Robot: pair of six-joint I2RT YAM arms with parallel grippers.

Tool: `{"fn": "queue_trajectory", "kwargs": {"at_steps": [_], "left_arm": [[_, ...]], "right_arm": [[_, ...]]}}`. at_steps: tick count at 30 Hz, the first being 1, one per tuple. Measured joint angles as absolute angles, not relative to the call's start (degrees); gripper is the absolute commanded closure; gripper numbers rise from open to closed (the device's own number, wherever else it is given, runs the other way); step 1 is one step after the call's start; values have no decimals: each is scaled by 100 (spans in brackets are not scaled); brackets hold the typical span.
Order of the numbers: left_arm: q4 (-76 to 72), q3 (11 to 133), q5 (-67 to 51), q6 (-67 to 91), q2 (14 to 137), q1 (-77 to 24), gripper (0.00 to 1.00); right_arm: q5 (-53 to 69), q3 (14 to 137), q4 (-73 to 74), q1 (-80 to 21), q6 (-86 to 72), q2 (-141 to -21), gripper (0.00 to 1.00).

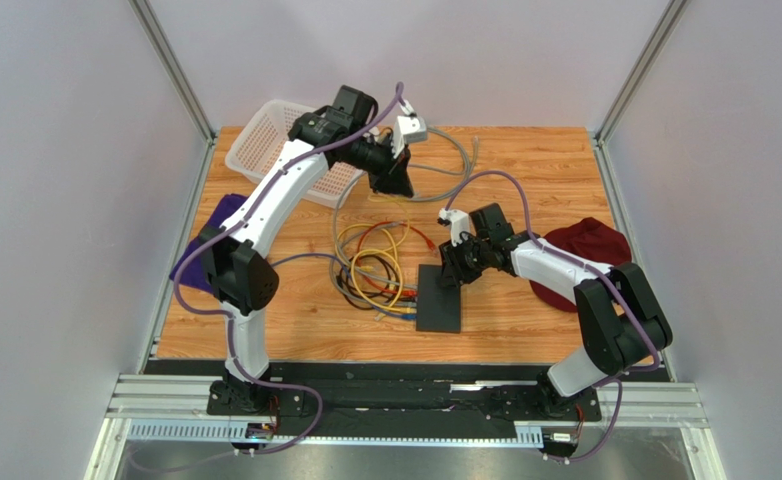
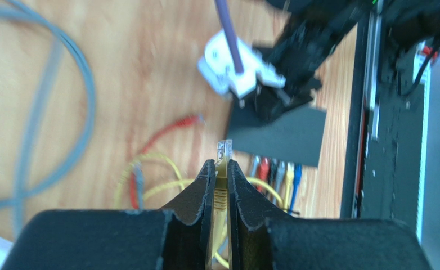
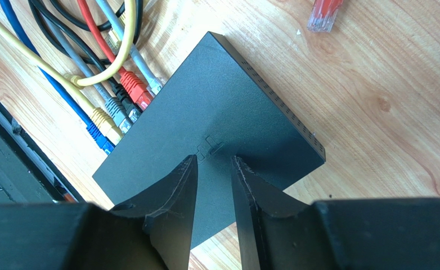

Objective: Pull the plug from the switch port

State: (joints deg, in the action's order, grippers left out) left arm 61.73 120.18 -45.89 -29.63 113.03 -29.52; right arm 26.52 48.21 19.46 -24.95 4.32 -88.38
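Observation:
The switch (image 1: pixel 439 297) is a flat black box lying on the wooden table, also in the right wrist view (image 3: pixel 216 118) and the left wrist view (image 2: pixel 284 138). Several plugs (image 3: pixel 115 107) in blue, yellow, black, red and grey sit in the sockets on its left edge. My right gripper (image 1: pixel 456 272) stands on the switch's top, its jaws (image 3: pixel 214 160) narrowly open with nothing between them. My left gripper (image 1: pixel 395 180) is raised over the back of the table, well away from the switch. It is shut (image 2: pixel 220 163) on a yellow cable's clear-tipped plug (image 2: pixel 224 147), which is free of the switch.
A tangle of coloured cables (image 1: pixel 375 265) lies left of the switch, and a loose red plug (image 3: pixel 324 12) lies beside it. A grey cable loop (image 1: pixel 445 170) lies at the back. A white mesh basket (image 1: pixel 265 135), a purple cloth (image 1: pixel 215 225) and a dark red cloth (image 1: pixel 590 245) sit at the sides.

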Motion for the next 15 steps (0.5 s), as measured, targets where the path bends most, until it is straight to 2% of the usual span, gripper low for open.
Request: {"fn": "queue_trajectory", "kwargs": {"at_steps": [3, 10, 15], "left_arm": [[5594, 12368, -4825, -2491, 10989, -2932, 100], [3848, 14595, -4799, -1341, 10473, -2928, 100], [3232, 15211, -4528, -1293, 10245, -2928, 100]], "right_arm": [[2652, 4821, 1946, -2495, 432, -8838, 64], [2652, 4821, 1944, -2495, 432, -8838, 64], [2652, 4821, 1944, -2495, 432, -8838, 64]]}}
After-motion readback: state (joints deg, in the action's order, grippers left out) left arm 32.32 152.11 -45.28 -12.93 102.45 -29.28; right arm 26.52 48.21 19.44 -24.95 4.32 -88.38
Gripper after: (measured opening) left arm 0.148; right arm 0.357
